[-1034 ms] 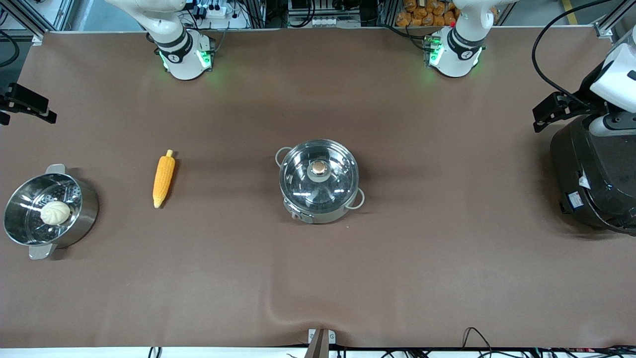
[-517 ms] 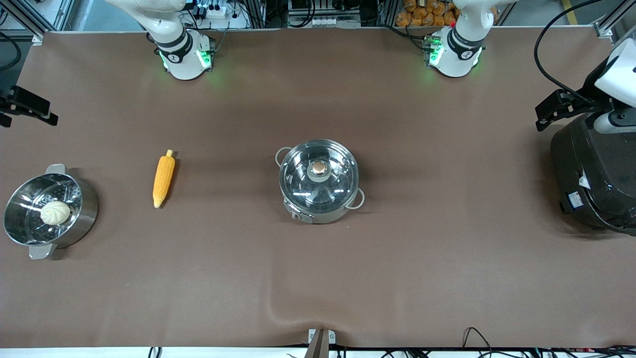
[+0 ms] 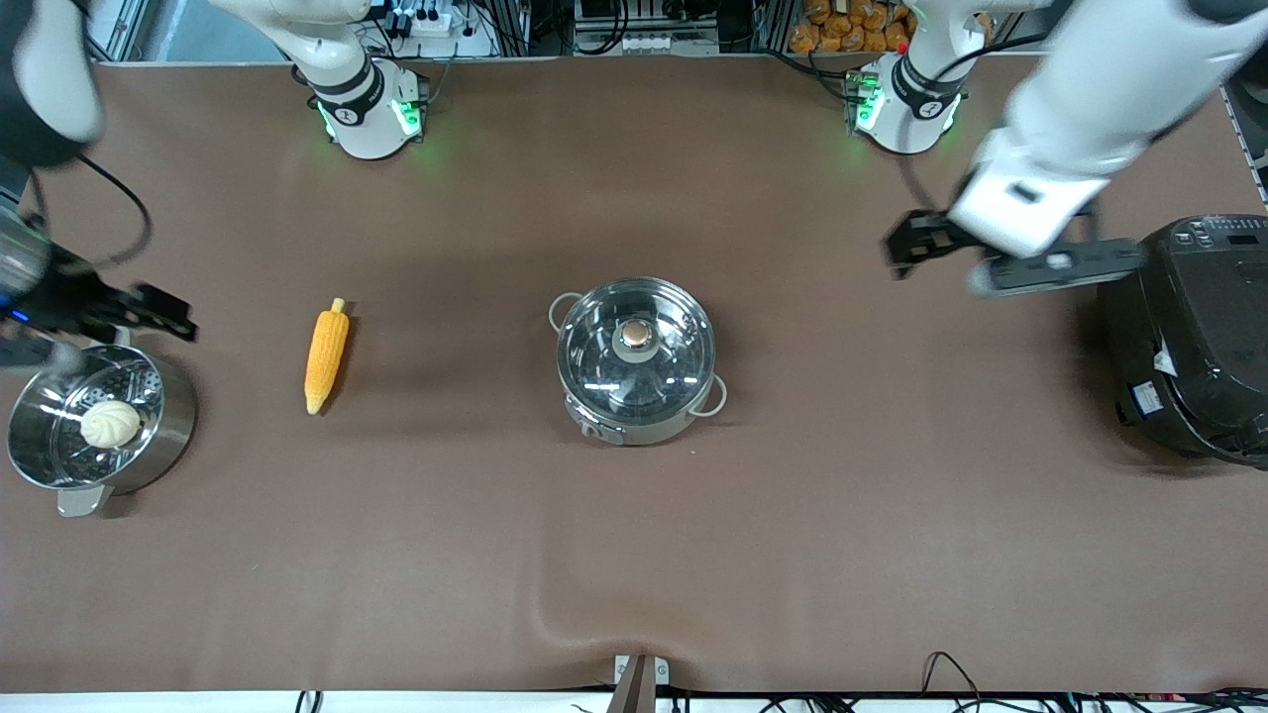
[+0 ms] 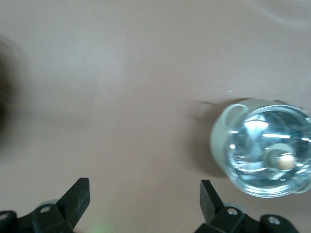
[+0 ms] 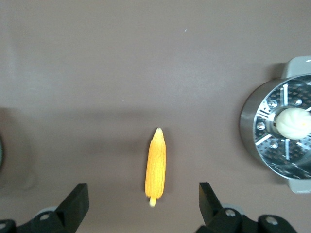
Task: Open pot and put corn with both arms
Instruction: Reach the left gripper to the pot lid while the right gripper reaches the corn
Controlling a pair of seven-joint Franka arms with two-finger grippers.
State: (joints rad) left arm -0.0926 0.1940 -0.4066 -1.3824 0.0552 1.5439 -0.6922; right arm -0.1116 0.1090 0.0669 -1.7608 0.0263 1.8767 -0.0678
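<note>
The steel pot (image 3: 639, 430) stands mid-table with its glass lid (image 3: 599, 368) on and the copper knob (image 3: 635, 337) on top. The corn (image 3: 326, 356) lies on the cloth toward the right arm's end. My left gripper (image 3: 906, 248) is open and empty, up over bare cloth between the pot and the rice cooker. In the left wrist view its fingers (image 4: 77, 199) frame bare cloth beside the pot (image 4: 217, 145). My right gripper (image 3: 168, 315) is open and empty over the cloth by the steamer pot's rim. In the right wrist view the corn (image 5: 156, 167) lies between its fingers (image 5: 209, 199).
A steel steamer pot (image 3: 170, 416) holding a white bun (image 3: 110, 423) stands at the right arm's end, also in the right wrist view (image 5: 250, 131). A large black rice cooker (image 3: 1189, 337) stands at the left arm's end. The cloth has a wrinkle (image 3: 555, 614) near the front edge.
Both arms have swung in from the table's ends toward the middle, the left off the rice cooker, the right to the steamer pot's rim. Nothing on the table has moved.
</note>
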